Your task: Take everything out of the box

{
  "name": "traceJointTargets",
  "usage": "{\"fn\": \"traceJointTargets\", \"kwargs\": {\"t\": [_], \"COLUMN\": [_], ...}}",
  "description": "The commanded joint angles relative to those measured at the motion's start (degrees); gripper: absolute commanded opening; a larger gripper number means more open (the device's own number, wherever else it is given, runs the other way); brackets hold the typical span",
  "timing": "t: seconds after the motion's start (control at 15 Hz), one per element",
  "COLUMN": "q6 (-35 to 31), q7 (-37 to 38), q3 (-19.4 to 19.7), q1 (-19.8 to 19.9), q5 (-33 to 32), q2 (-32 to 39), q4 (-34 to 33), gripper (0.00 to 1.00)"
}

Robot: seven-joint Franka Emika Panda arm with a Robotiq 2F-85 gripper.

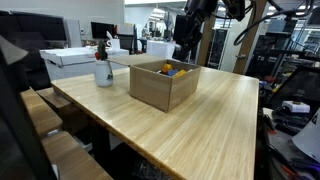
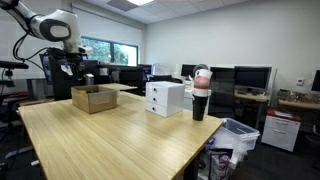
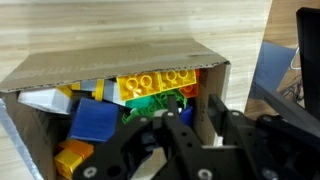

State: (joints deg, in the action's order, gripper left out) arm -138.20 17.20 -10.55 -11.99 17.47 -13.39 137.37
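while the wrist view looks down into the box (image 3: 120, 62), i see it holds a pile of toy blocks (image 3: 120, 115). a yellow block (image 3: 155, 82) with studs lies against the far wall, a green piece (image 3: 152, 103) sits just in front of it, and a blue block (image 3: 95, 120) lies toward the other side. more yellow shows low in the corner, plus a pale piece by the side wall. the gripper (image 3: 172, 122) hangs over the green piece, with its dark fingers (image 3: 140, 145) filling the bottom of that view. can't tell if the jaws are spread or clenched, the linkage hides the tips. i see nothing gripped.

in both exterior views the box stands upright on the wooden table (image 1: 230, 110), open at the top. in an exterior view a bit of yellow and orange peeks over the rim (image 1: 172, 69), and a cup (image 1: 103, 70) with pens stands near the box, apart from it. the arm (image 2: 55, 25) reaches over the box (image 2: 95, 98) from above. white boxes (image 2: 165, 97) stand on the table beside it, not touching. no toys on the table that i can make out.
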Motion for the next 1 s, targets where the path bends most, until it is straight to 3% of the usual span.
{"fn": "traceJointTargets", "kwargs": {"t": [0.0,0.33,0.93], "q6": [-2.44,-7.02,-10.06], "q7": [2.35,5.56,8.81], "q3": [-1.07,-2.28,-2.62], "q1": [0.56,1.09,0.94], "q5": [-0.20,-3.14,-4.43], "q2": [-0.13,0.65,1.25], "q4": [2.01,3.73,5.71], "gripper": [0.11,0.02,0.05]}}
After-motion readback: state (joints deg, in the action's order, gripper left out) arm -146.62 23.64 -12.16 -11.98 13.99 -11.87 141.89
